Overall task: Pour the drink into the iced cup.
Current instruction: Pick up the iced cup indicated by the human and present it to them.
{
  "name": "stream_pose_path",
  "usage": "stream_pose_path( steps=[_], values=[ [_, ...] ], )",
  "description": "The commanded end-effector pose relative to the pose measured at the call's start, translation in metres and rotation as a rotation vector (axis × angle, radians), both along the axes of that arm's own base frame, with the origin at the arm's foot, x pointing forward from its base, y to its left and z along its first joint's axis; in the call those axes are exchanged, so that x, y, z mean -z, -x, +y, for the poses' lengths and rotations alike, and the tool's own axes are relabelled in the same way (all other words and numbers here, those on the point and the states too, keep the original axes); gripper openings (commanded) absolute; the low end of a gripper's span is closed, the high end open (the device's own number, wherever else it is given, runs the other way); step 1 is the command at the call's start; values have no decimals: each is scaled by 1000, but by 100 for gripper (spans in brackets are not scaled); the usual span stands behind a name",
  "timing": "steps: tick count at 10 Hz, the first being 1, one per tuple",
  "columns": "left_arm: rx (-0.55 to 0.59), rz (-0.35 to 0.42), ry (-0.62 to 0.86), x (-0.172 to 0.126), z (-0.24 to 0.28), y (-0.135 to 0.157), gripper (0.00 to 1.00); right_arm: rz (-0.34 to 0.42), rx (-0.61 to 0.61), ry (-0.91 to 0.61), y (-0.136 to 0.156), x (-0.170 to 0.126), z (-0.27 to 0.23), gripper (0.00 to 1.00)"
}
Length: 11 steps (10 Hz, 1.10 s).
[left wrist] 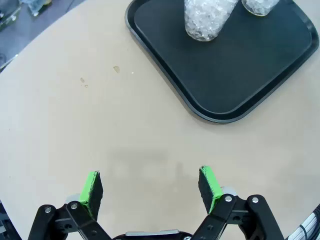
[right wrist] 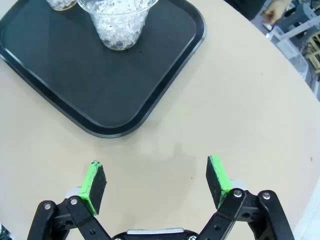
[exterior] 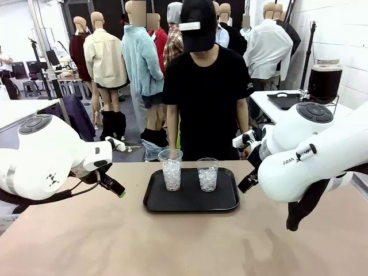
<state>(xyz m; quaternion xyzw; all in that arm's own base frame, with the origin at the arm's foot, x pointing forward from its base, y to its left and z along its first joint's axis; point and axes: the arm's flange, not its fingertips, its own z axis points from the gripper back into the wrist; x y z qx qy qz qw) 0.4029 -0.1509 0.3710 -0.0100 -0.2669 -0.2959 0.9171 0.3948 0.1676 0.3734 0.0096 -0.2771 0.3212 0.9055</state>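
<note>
Both grippers are hanging over bare table with nothing in them. The left gripper has its jaws spread wide just off the left side of the tray, and the right gripper is spread the same way off the tray's right side. The taller cup and shorter cup, both full of ice, stand side by side on the tray between them, while the drink sits in its big dark jar on a side table at the back right, well apart from both grippers.
</note>
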Motion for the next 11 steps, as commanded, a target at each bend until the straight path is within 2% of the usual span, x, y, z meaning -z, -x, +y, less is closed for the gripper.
stream_pose_path(
  steps=[1, 11],
  values=[
    [0, -1, 0, 0, 0, 0, 100, 0, 0, 0, 0, 0, 0, 100],
    [0, -1, 0, 0, 0, 0, 100, 0, 0, 0, 0, 0, 0, 100]
  ],
)
